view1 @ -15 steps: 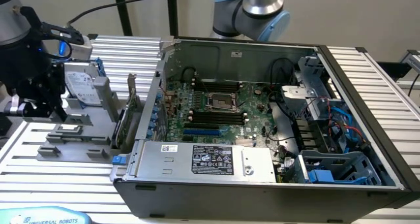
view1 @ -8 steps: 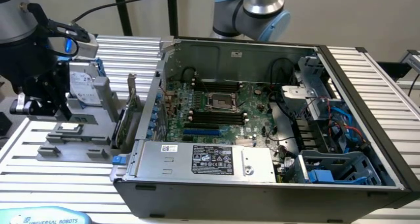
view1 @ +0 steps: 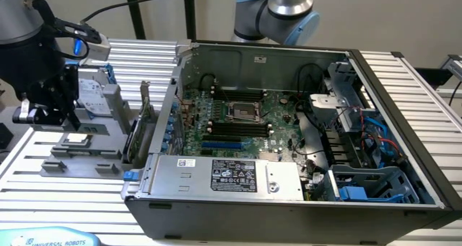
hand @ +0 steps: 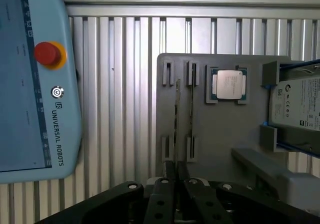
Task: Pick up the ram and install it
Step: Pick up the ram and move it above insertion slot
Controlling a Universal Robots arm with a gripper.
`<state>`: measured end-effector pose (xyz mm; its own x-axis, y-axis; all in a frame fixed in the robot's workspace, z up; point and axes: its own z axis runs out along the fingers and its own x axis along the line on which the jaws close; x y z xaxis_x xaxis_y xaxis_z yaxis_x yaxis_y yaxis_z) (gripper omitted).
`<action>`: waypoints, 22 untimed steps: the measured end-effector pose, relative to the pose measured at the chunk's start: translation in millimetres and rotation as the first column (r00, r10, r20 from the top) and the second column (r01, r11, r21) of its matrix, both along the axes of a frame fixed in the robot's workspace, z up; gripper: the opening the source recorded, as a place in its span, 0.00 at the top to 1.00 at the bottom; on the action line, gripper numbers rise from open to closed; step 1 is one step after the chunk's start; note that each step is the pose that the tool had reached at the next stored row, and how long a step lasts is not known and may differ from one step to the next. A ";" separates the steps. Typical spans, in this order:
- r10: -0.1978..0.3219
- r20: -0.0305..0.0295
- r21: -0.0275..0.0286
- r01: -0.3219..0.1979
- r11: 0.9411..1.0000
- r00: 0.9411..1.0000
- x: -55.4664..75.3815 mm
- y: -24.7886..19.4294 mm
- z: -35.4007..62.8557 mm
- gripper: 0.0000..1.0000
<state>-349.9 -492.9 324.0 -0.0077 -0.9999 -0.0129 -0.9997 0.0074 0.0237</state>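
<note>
Holding | gripper point(hand: 176, 170) with ram point(hand: 177, 115) lifted above grey tray point(hand: 225, 134) | jaws shut on ram

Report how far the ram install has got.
Done: the ram is gripped and lifted out of the tray. In hand: the gripper holds the ram above the tray. Left: carrying it over and seating it in the motherboard slots, which look empty.

Even, soft indoor light, mild glare.
</note>
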 end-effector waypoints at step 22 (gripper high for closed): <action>0.000 0.000 0.000 0.000 1.000 1.000 6.1 0.2 3.1 0.87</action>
<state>-343.8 -492.7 327.1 -0.0077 -0.9999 -0.0129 -0.9997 0.0074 0.0237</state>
